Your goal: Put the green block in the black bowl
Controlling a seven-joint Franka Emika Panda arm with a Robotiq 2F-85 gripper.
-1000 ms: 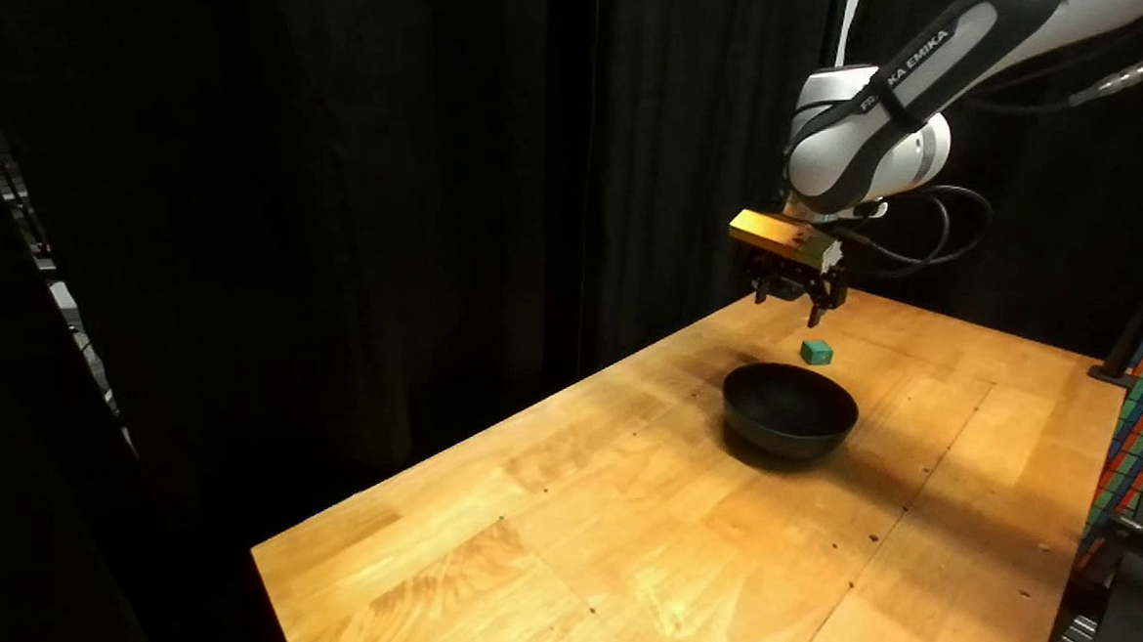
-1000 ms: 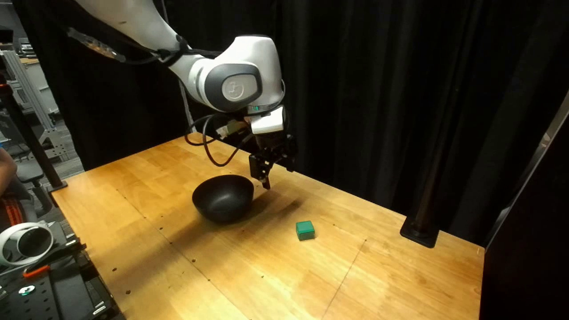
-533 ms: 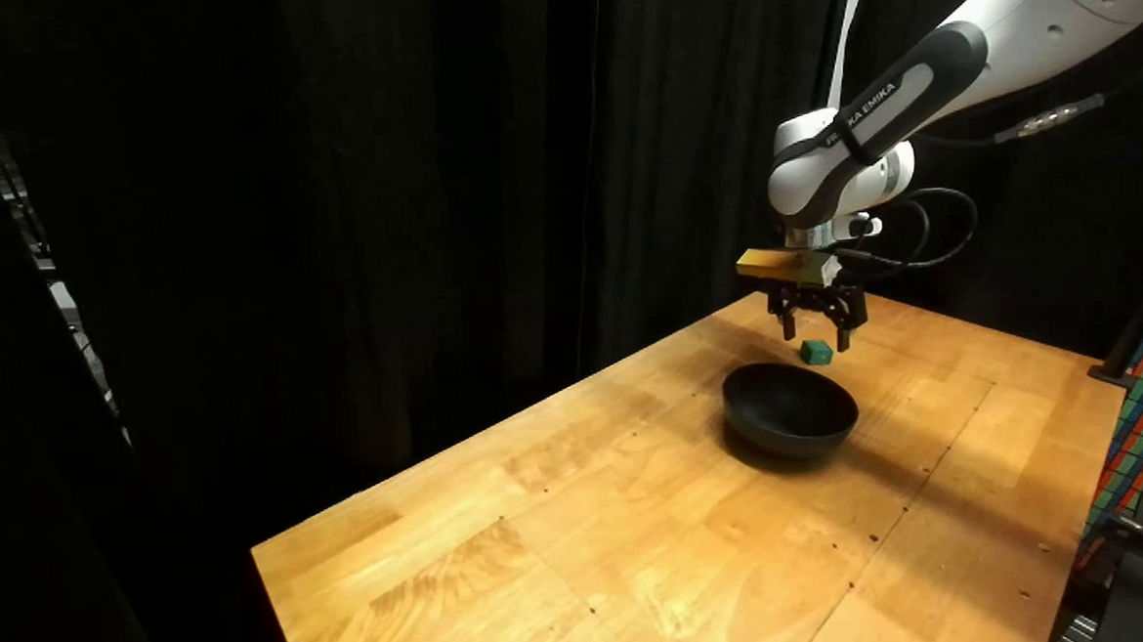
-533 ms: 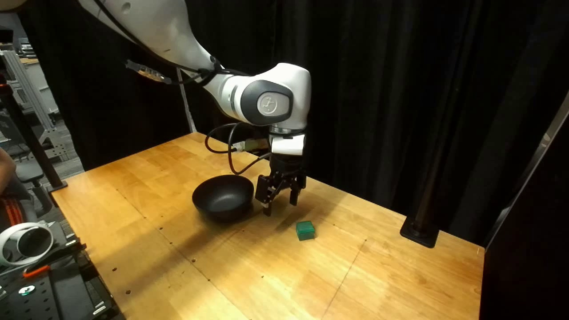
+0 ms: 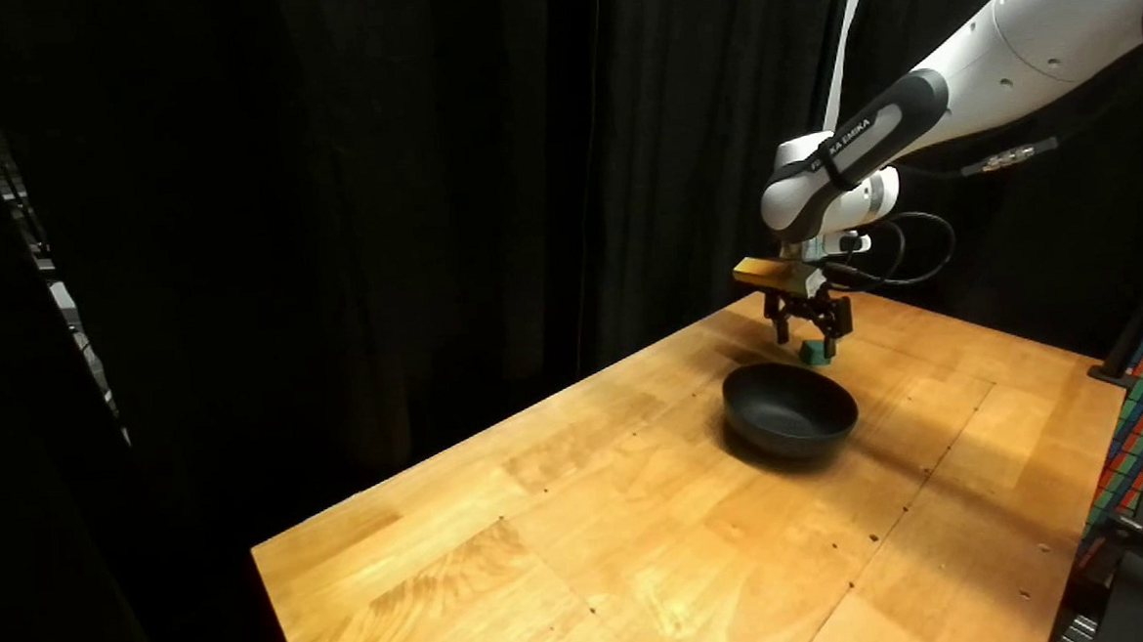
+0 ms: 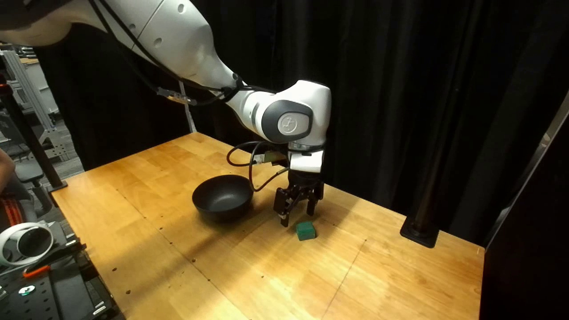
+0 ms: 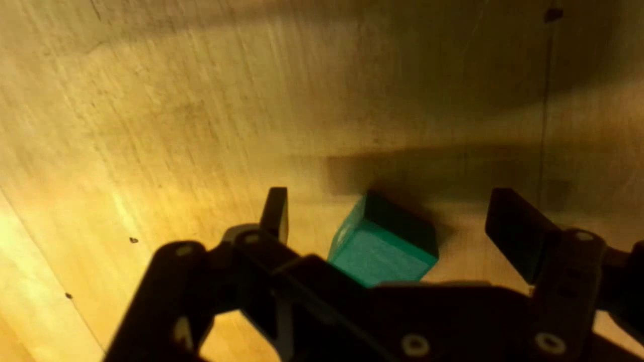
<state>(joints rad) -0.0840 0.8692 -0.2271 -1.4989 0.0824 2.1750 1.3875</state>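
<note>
The small green block rests on the wooden table, in both exterior views [image 5: 812,353] [image 6: 306,231], and in the wrist view [image 7: 381,254]. The round black bowl stands near it, in both exterior views [image 5: 789,409] [image 6: 223,200], with nothing seen inside. It is out of the wrist view. My gripper is open and points down just above the block, in both exterior views [image 5: 807,345] [image 6: 298,218]. In the wrist view the block lies between the two open fingers [image 7: 392,213], turned at an angle, with a gap on each side. Its near part is hidden by the gripper body.
The wooden table [image 5: 623,553] carries the bowl and block. A black post with a square foot [image 6: 420,233] stands at the table's edge. Dark curtains [image 6: 378,111] hang behind the table. A cart with a white ring-shaped object [image 6: 26,244] stands beside the table.
My gripper has come down and moved away from beside the bowl to just above the green block, its fingers now pointing straight down. The block and the bowl have not moved.
</note>
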